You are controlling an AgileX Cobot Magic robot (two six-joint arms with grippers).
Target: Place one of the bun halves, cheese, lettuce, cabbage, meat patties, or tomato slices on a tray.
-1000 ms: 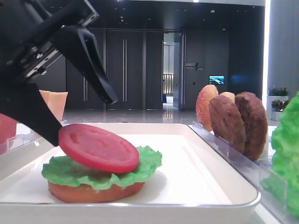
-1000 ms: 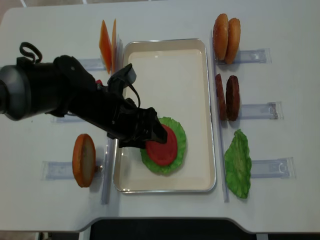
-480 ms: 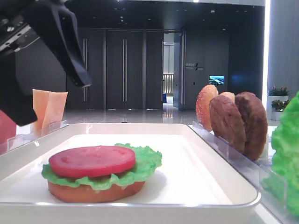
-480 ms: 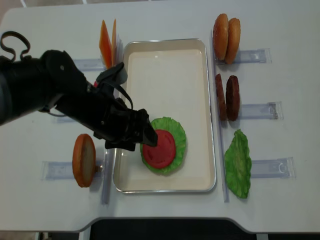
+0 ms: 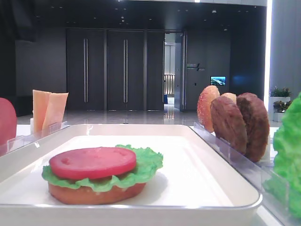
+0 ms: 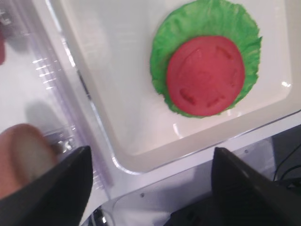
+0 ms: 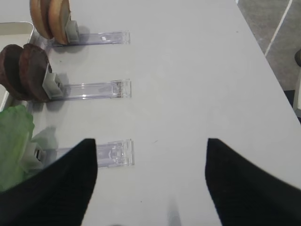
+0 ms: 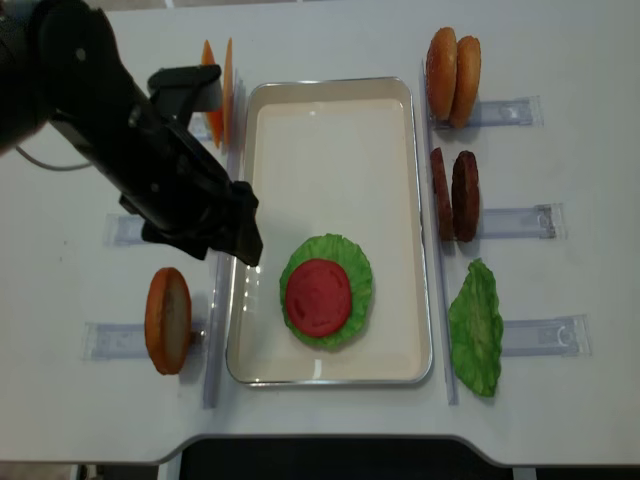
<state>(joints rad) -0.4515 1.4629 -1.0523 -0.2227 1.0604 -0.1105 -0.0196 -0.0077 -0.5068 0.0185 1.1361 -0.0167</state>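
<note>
A red tomato slice lies flat on the ruffled lettuce, which covers a bun half in the near part of the white tray. My left gripper hangs open and empty above the tray's left rim, apart from the stack. My right gripper is open over bare table, holding nothing. It does not show in either exterior view.
Clear racks flank the tray. On the right stand two bun halves, two meat patties and a loose lettuce leaf. On the left are cheese slices and one bun half. An empty rack end lies by the right gripper.
The left gripper let the tomato slice settle flat on the lettuce, then rose and drew back left, leaving the high exterior view. The stack has stayed still since.
</note>
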